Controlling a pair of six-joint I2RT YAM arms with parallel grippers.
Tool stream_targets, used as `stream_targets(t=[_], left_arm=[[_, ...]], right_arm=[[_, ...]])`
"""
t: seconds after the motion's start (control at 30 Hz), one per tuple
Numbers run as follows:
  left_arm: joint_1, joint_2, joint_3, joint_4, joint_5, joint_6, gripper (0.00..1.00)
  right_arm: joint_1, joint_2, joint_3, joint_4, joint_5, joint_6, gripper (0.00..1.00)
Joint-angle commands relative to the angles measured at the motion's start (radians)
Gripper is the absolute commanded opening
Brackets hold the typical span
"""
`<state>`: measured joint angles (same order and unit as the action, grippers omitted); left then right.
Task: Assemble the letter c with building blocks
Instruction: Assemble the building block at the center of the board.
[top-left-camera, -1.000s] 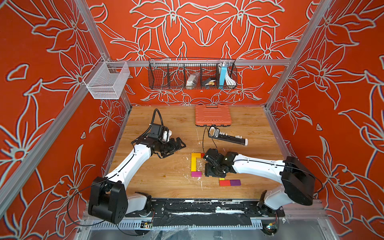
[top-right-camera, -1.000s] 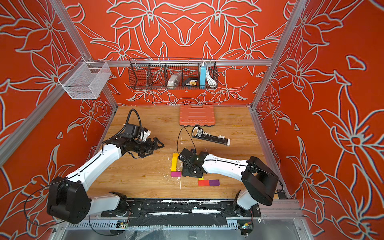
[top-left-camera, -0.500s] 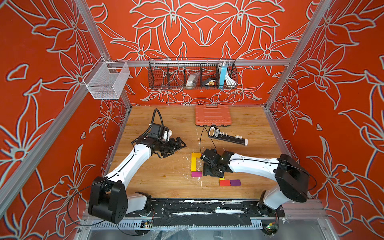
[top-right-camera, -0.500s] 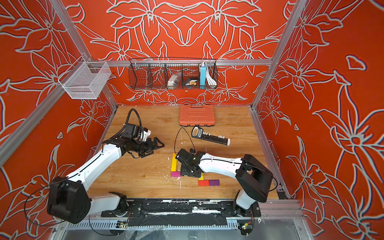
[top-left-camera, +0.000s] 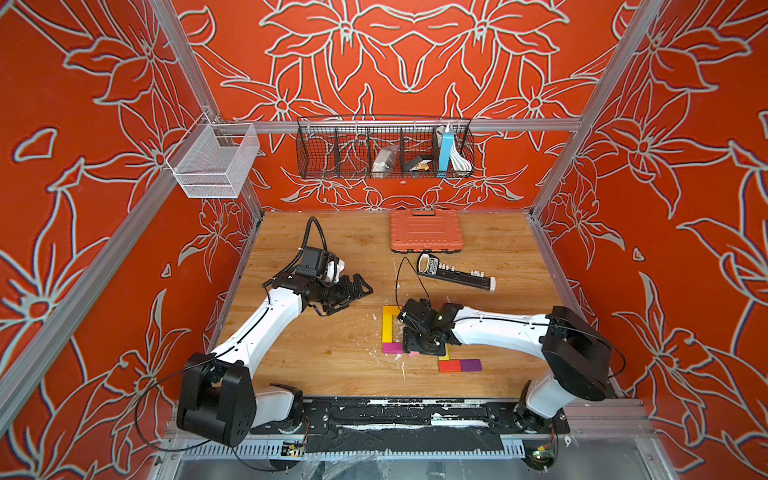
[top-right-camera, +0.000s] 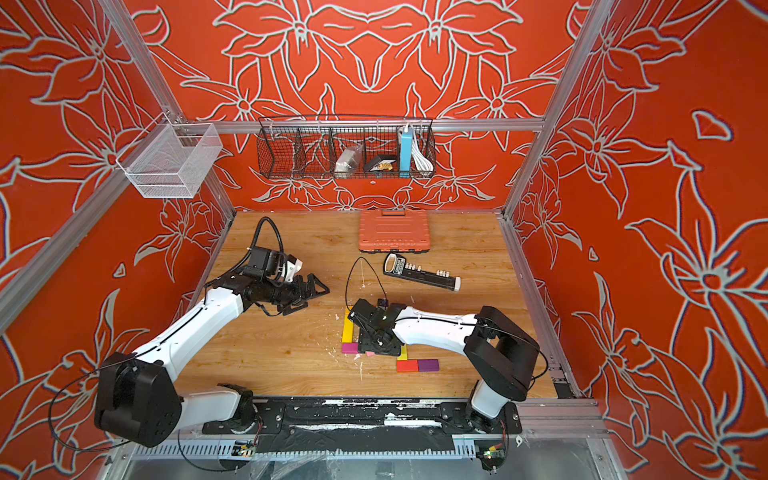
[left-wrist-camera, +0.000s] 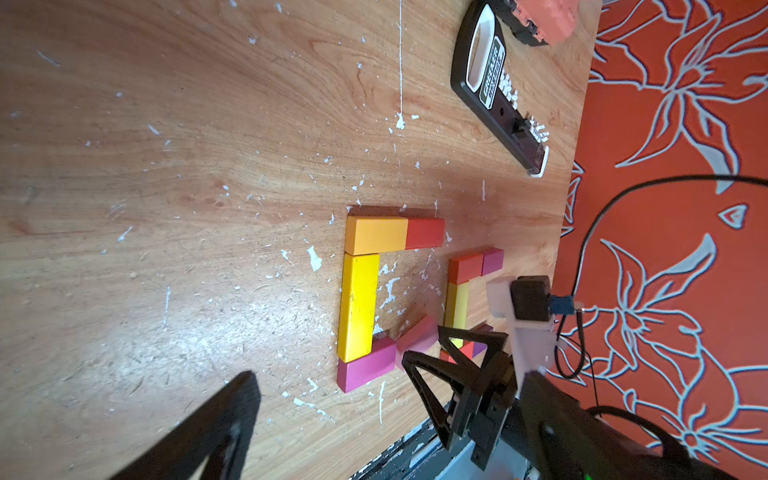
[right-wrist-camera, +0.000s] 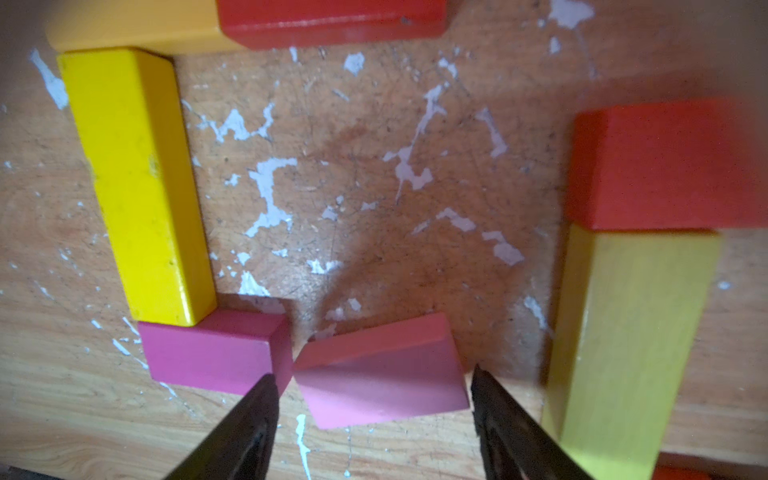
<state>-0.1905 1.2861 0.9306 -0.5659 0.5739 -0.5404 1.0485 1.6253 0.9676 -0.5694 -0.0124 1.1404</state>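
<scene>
Wood table (top-left-camera: 324, 345), white scuffs all over. L arm (top-left-camera: 266, 328) and R arm (top-left-camera: 498, 328) both reaching out over it, bases at near edge. Orange ribbed case (top-left-camera: 425, 230) lying flat at far edge, approx mid. Black bar (top-left-camera: 457, 275) w/ white pegs just nearer than case, apart from the blocks.

L gripper (top-left-camera: 353, 299) above bare wood, well left of the blocks. Jaws spread wide, nothing btwn them.

R gripper (right-wrist-camera: 372, 374) pointing down at near arm of the C. Jaws apart, one tip beside each short end of pink block (right-wrist-camera: 378, 386), thin gap visible on each side, so not clamped on it.

Blocks all on table, centre-right.

C group:
- long yellow block (right-wrist-camera: 141, 187) as spine
- orange block (left-wrist-camera: 376, 235) across its far end, w/ red block (left-wrist-camera: 424, 232) butted to that
- magenta block (right-wrist-camera: 212, 353) against its near end
- pink block next in line but skewed, looks tipped up on one long edge, one corner nearly touching magenta block, not flush

2nd group, just right of the C:
- second yellow block (right-wrist-camera: 623, 332), w/ second red block (right-wrist-camera: 656, 166) at its far end
- small magenta block (left-wrist-camera: 493, 261) beside that
- in both top views, near red block (top-left-camera: 450, 365) + purple block (top-left-camera: 471, 365) side by side at its near end
- rest of this group hidden under R arm there
</scene>
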Motion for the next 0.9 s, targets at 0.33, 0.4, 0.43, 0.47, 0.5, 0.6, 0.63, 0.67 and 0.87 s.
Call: stream_targets(t=[0.33, 0.4, 0.43, 0.47, 0.5, 0.6, 0.63, 0.67, 0.87], left_arm=[[0.005, 0.005, -0.004, 0.0, 0.04, 0.003, 0.98], [0.006, 0.003, -0.004, -0.001, 0.04, 0.001, 0.98], [0.006, 0.002, -0.003, -0.002, 0.038, 0.001, 0.98], [0.006, 0.001, -0.003, -0.002, 0.038, -0.001, 0.98], [0.006, 0.0, -0.003, -0.002, 0.038, -0.001, 0.98], [0.006, -0.002, -0.003, -0.003, 0.038, -0.003, 0.98], [0.005, -0.001, -0.004, -0.004, 0.037, -0.003, 0.98], [0.006, -0.002, -0.003, -0.003, 0.037, -0.002, 0.98], [0.006, 0.003, -0.003, -0.002, 0.037, -0.002, 0.98]], right_arm=[[0.004, -0.09, -0.011, -0.001, 0.08, -0.033, 0.9], [0.0, -0.09, -0.021, 0.014, 0.077, -0.032, 0.92], [0.0, -0.088, -0.025, 0.023, 0.076, -0.033, 0.92], [-0.002, -0.085, -0.03, 0.031, 0.074, -0.033, 0.93], [-0.005, -0.083, -0.032, 0.038, 0.071, -0.035, 0.93], [-0.011, -0.075, -0.035, 0.056, 0.06, -0.046, 0.94], [-0.014, -0.07, -0.035, 0.063, 0.054, -0.049, 0.94], [-0.016, -0.066, -0.034, 0.066, 0.046, -0.051, 0.94], [-0.021, -0.042, -0.036, 0.081, 0.021, -0.057, 0.94]])
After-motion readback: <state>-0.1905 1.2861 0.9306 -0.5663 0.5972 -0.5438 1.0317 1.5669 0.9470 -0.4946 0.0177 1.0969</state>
